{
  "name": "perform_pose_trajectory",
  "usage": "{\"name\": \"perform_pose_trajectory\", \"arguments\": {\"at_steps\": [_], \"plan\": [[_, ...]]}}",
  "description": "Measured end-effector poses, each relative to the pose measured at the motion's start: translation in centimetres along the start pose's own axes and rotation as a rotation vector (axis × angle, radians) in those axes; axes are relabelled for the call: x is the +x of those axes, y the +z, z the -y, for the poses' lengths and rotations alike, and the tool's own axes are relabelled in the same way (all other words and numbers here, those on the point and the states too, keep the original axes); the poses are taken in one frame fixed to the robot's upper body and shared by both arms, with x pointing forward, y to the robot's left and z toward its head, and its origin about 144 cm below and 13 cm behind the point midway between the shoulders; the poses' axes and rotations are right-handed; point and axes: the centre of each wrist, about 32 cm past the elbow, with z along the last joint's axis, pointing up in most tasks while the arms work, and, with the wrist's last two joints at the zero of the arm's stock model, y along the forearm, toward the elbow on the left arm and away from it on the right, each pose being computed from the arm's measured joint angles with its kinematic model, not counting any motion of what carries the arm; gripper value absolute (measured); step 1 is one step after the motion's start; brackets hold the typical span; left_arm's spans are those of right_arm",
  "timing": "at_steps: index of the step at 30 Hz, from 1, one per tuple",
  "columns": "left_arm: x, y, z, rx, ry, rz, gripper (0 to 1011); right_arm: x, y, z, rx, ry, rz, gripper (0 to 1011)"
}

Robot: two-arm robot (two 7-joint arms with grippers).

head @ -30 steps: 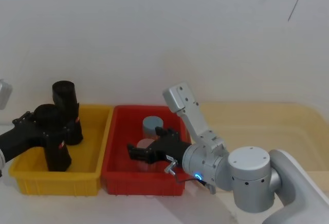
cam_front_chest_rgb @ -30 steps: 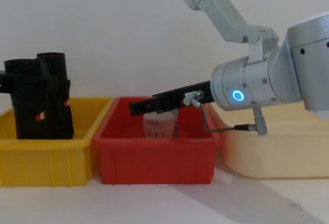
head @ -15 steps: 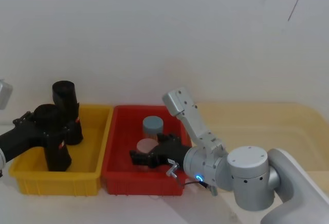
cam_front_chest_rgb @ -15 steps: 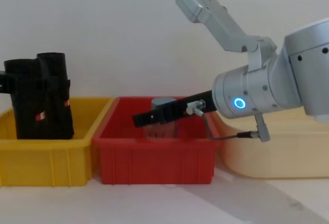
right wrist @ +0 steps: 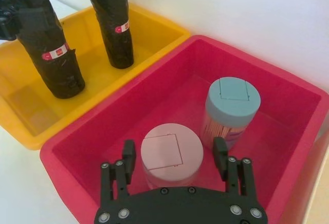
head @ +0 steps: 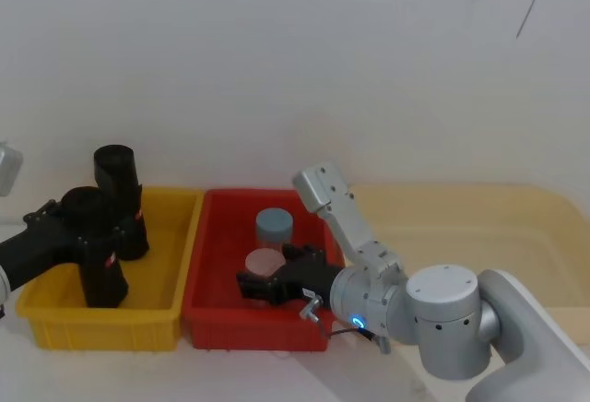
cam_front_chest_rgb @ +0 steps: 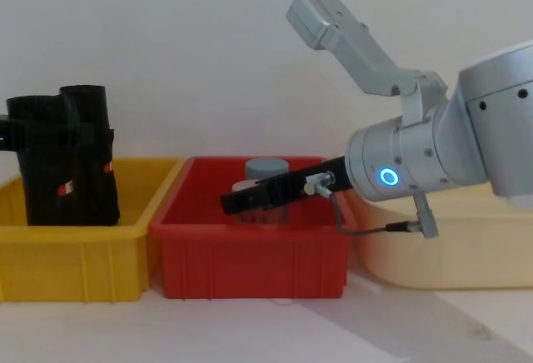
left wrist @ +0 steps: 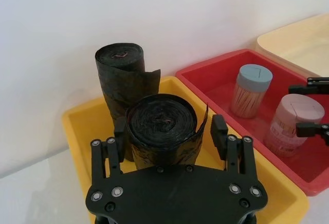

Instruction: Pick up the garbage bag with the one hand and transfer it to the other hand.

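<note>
Yellow plastic bin point(head: 111, 328), sitting at 8 o'clock in the head view.

- The garbage bag point(head: 103, 277) is standing upright on this bin's floor, with a red label showing on its side.
- The left gripper point(left wrist: 168, 129) is straddling the bag's upper end. It is released, and a sliver of yellow is showing between the roll and one finger.
- A second black roll point(head: 118, 185) is standing at 1 o'clock of the bag, just beside it.

Red bin point(head: 240, 333), sitting just beside the yellow one at its 3 o'clock.

- It is holding a pink-lidded jar point(head: 264, 261), with a blue-lidded jar point(head: 274, 225) at 12 o'clock of it. Both are upright.
- The right gripper point(right wrist: 175, 154), on the arm with the blue ring light point(cam_front_chest_rgb: 388, 176), is hanging inside this bin. It is released, its fingers flanking the pink-lidded jar with a gap on each side.

Cream tray point(head: 516, 227), lying at 3 o'clock of the red bin.
</note>
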Motion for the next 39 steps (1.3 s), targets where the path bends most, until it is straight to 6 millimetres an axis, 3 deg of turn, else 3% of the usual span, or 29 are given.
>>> {"name": "perform_pose_trajectory", "arguments": {"at_steps": [10, 17, 29, 39], "plan": [[0.0, 0.0, 0.0, 0.000, 0.000, 0.000, 739, 0.1, -0.2, -0.1, -0.003, -0.002, -0.002, 666], [0.0, 0.0, 0.0, 0.000, 0.000, 0.000, 548, 0.1, -0.2, -0.1, -0.003, -0.002, -0.002, 665], [-0.2, 0.1, 0.1, -0.001, -0.002, 0.007, 517, 0.1, -0.2, -0.1, -0.001, -0.003, -0.001, 665], [-0.9, 2.8, 0.5, -0.049, -0.012, 0.076, 517, 0.1, 1.3, 0.9, 0.083, -0.006, 0.021, 666]]}}
